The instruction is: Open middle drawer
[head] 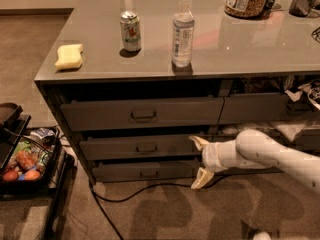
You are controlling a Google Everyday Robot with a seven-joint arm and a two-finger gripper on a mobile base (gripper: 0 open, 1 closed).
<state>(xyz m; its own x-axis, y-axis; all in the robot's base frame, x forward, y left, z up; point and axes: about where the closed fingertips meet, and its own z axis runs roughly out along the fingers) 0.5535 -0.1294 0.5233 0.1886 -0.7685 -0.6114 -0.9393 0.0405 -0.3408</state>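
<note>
Currently the gripper sits low in front of the cabinet, at the right end of the middle drawer and well to the right of its pull. Its fingers are spread wide, one above the other: the upper tip lies at the drawer front's right end, the lower one hangs down by the bottom drawer. Nothing is held between them.

The middle drawer is second in the stack under the tabletop, below the taller top drawer. Its front looks shut or nearly so; whether it stands slightly proud cannot be told.

Handling, judged:
- Rigid wide box on runners, likely moderate weight, with some initial sticking.
- The flat grey front offers no grip; the small dark pull at centre is the only good hold.
- A pull from the centre should keep the wide drawer from racking; hooking the right edge risks skewing it.
- The fingers would have to close round the pull's bar, then draw straight out.

A can, a bottle and a sponge stand on the tabletop, clear of the work.
</note>
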